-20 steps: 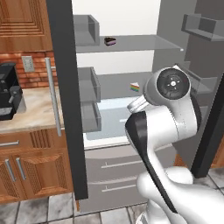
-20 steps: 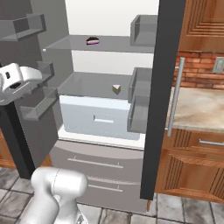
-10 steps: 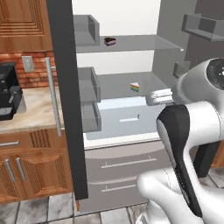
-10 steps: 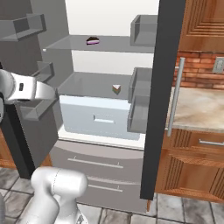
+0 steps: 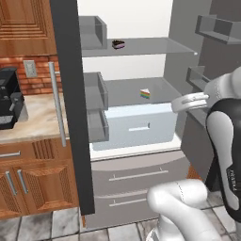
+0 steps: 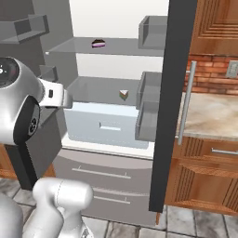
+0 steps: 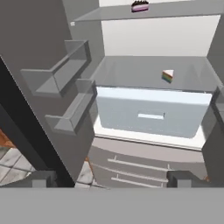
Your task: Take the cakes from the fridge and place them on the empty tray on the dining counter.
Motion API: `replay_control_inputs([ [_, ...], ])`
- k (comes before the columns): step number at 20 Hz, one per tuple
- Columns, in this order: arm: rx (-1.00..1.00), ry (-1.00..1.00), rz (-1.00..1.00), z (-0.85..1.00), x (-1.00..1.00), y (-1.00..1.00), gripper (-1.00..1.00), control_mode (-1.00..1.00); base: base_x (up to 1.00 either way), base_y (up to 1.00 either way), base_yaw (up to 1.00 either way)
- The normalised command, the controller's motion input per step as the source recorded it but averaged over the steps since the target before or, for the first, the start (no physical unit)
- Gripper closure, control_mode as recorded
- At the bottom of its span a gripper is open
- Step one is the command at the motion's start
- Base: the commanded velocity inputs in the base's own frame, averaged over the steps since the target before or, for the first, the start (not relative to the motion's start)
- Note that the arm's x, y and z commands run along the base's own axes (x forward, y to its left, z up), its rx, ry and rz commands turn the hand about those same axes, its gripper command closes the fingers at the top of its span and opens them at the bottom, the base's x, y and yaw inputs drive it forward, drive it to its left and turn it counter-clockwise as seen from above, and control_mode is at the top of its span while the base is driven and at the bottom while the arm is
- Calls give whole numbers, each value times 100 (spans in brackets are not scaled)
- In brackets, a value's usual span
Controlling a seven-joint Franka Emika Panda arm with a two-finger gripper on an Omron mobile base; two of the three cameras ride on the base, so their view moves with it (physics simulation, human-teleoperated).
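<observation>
While the fridge (image 5: 136, 141) stands with both doors swung wide, the gripper (image 7: 109, 178) is held outside the cavity with its two dark tips spread fully apart and nothing between them. Two cakes are seen inside: a rainbow-striped slice (image 5: 145, 93) with a white top sits on the middle glass shelf (image 7: 148, 72), toward the right of it in the hand view, and a dark slice (image 5: 118, 44) sits on the upper shelf (image 5: 141, 47) well above. The step in hand is judged to be the reach for a first cake, and the rainbow slice is probably the easier one, being lower and nearer the shelf's front. A level approach between the two shelves would be needed, with the tips kept apart until they stand on either side of the wedge, so that the slice is not pushed toward the back wall. Care would be called for near the grey door bins (image 7: 65, 70) on the open door, which jut close to the path of the arm. Below the shelf a pale drawer (image 5: 136, 124) with a small handle is set, and under it two grey drawers (image 5: 136, 176) with bar handles. To one side, wooden cabinets (image 5: 33, 183), a marbled counter (image 6: 211, 116), a red brick wall (image 6: 211, 69) and a black coffee machine (image 5: 9, 96) are shown, with grey floor tiles (image 5: 42, 226) below.
</observation>
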Motion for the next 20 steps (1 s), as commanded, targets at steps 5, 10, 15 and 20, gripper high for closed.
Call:
replay_control_inputs([
  [5, 0, -2, 5, -10, 7, 5, -100, -100, 0, 0, 0],
  [10, 0, -3, 0, -9, 8, 0, -100, 100, 8, 0, 0],
  [15, 0, 0, 0, 0, 0, 0, -100, 100, 69, 0, 0],
  [20, 0, 0, 0, 0, 0, 0, -100, 100, 98, -2, 0],
])
